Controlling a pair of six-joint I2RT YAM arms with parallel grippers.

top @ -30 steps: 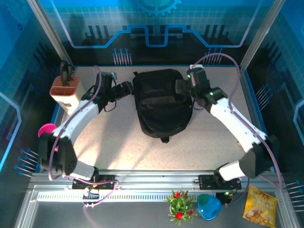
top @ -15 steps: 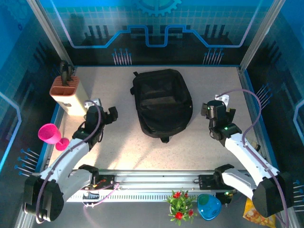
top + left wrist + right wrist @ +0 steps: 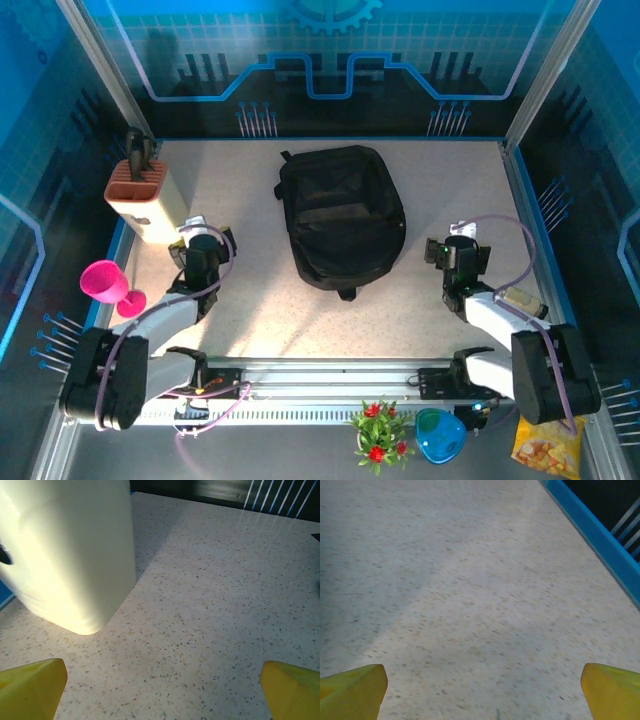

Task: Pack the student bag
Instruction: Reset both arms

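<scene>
The student bag [image 3: 343,215], a large black backpack, lies flat in the middle of the table with its top loop towards me. My left gripper [image 3: 205,242] hovers low to the bag's left, beside the white holder, and is apart from the bag. In the left wrist view its yellow fingertips [image 3: 31,687] stand wide apart over bare table, so the left gripper [image 3: 162,695] is open and empty. My right gripper [image 3: 458,252] sits to the bag's right, clear of it. The right wrist view shows the right gripper [image 3: 482,695] open, with speckled table between its fingertips [image 3: 612,692].
A white holder [image 3: 140,195] with an orange top stands at the left edge and looms close [image 3: 70,550] in the left wrist view. A pink cup [image 3: 105,280] stands at the table's left edge. The blue table rim [image 3: 600,535] runs right of my right gripper. A plant [image 3: 378,432], blue bowl [image 3: 438,435] and yellow snack bag [image 3: 545,432] lie in front.
Both arms have pulled back from the sides of the bag towards the near edge and folded low. The left gripper has opened wider. The bag has not moved.
</scene>
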